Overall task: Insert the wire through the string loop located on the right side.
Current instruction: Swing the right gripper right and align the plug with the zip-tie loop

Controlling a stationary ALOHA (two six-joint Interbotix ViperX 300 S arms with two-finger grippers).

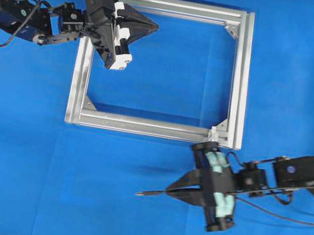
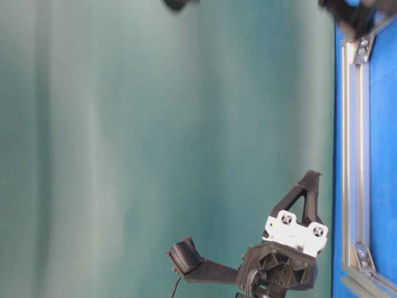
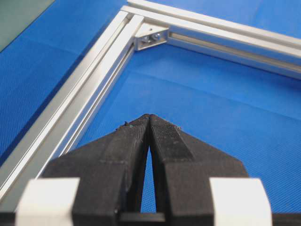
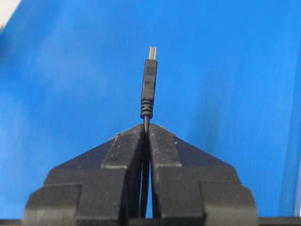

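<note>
A rectangular silver frame (image 1: 162, 67) is lying on the blue desk (image 1: 73, 188). The left hand (image 1: 154, 27) is hovering over the frame's upper-left corner, its fingers pressed together with nothing between them. The right hand (image 1: 170, 190) is sitting just below the frame's lower-right corner, pinching the wire (image 1: 153, 193) (its plug end is sticking out to the left). A small white string loop (image 1: 213, 134) is showing at that lower-right corner.

The wire (image 1: 153, 193) is thin and black, ending in a slightly thicker ribbed plug with a small metal tip, which points straight out. The loop (image 1: 214, 131) is tiny and white, at the frame's lower right corner.
</note>
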